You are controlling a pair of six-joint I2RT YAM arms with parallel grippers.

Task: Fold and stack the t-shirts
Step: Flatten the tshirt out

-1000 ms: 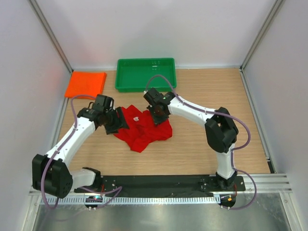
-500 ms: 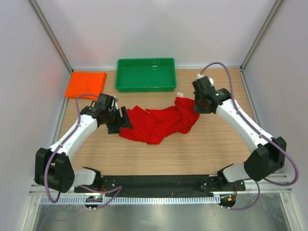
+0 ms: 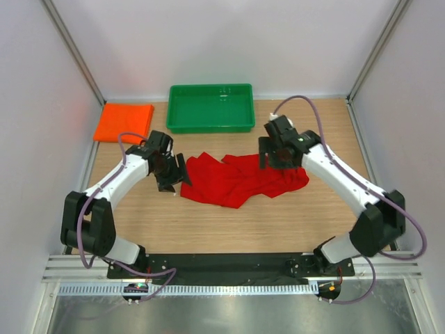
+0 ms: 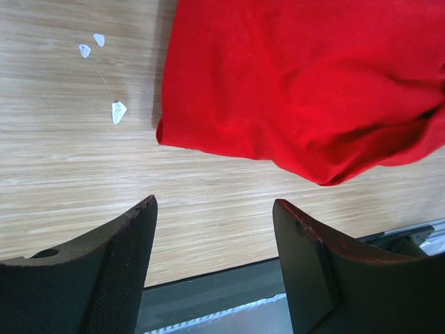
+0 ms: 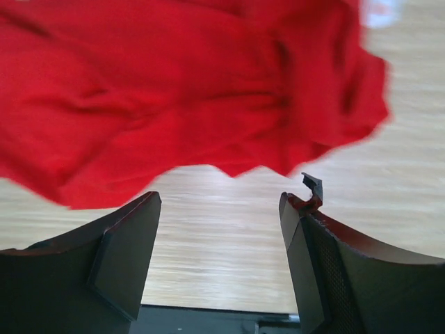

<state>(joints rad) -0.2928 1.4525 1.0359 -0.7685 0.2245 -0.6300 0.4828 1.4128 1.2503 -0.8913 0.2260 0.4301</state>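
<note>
The red t-shirt (image 3: 240, 179) lies crumpled and stretched sideways on the wooden table, between the two arms. Folded flat, the orange t-shirt (image 3: 124, 122) rests at the far left. My left gripper (image 3: 172, 174) hovers at the red shirt's left edge, open and empty. In the left wrist view the red t-shirt (image 4: 299, 83) lies beyond the left gripper (image 4: 215, 202). My right gripper (image 3: 268, 157) hangs over the shirt's right part, open and holding nothing. The right wrist view shows the red t-shirt (image 5: 174, 90) lying past the right gripper (image 5: 221, 196), with bare wood between the fingers.
A green plastic tray (image 3: 210, 127) stands at the back centre, behind the red shirt. Side walls close in the table on the left and right. A black base rail (image 3: 229, 263) runs along the near edge. Small white flecks (image 4: 118, 110) mark the wood.
The right gripper dragged the shirt's right part rightward, then opened and let it drop; the shirt now lies stretched out. The left gripper shifted slightly right along its left edge.
</note>
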